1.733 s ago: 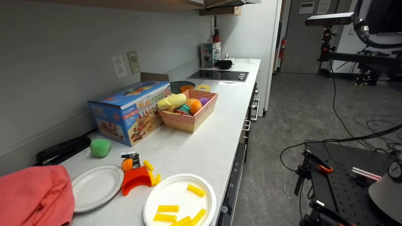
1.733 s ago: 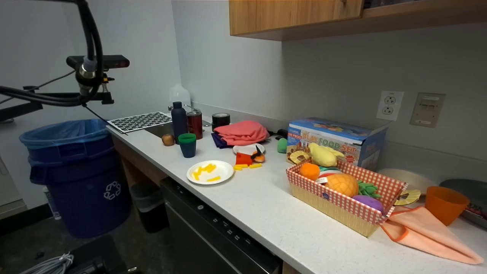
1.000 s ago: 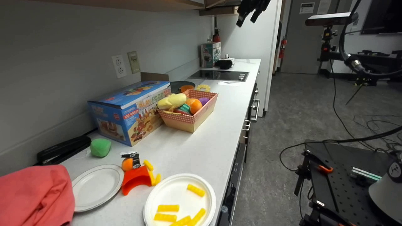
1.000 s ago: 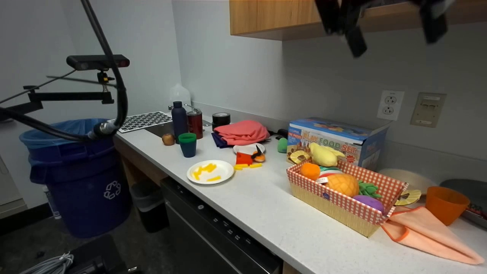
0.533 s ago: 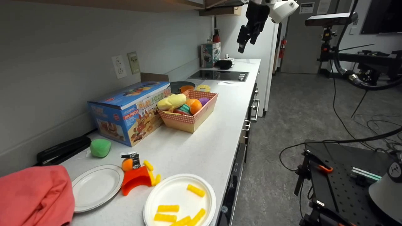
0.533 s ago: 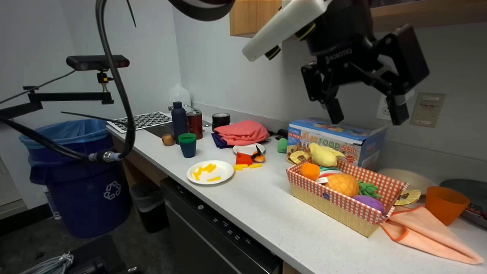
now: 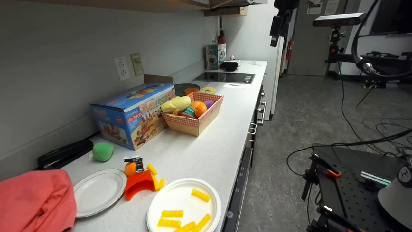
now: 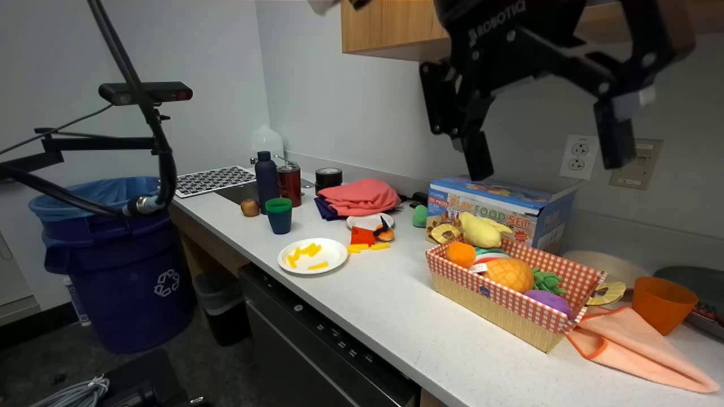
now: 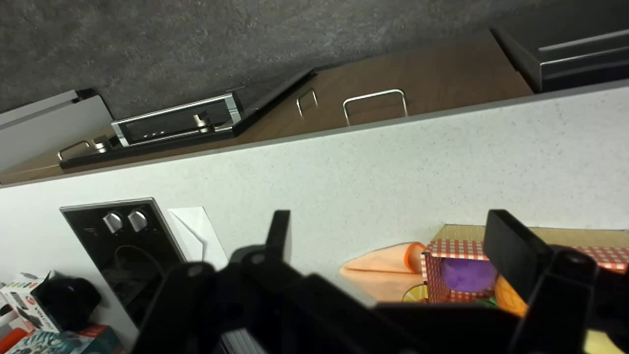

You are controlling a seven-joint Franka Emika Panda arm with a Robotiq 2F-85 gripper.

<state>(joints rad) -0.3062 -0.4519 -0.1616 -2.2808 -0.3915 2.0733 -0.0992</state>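
Note:
My gripper [image 8: 546, 148] hangs in the air above the counter, jaws wide apart and nothing between them. In the wrist view, the gripper [image 9: 395, 231] frames bare countertop and a peach cloth [image 9: 378, 268]. Nearest below is a red-checked basket [image 8: 492, 308], partly hidden behind a finger in the wrist view. It holds a purple toy [image 9: 467, 275], a toy pineapple [image 8: 509, 275], an orange toy [image 8: 461, 254] and a yellow toy [image 8: 481, 230]. An orange cup [image 8: 662, 305] stands past the basket's end. The gripper touches none of these.
A blue play-food box [image 7: 135, 112] stands behind the basket. Along the counter are a white plate [image 7: 180, 193] with yellow sticks, a red holder [image 7: 140, 184], a pink cloth [image 8: 359, 196] and a dark bottle [image 8: 267, 182]. A cooktop [image 7: 225, 76] and overhead cabinet [image 8: 441, 28] are near.
Out of sight at first, my gripper came down into both exterior views with open jaws. Over the last half second it has risen slightly and shifted away from the wall. The counter objects stayed put.

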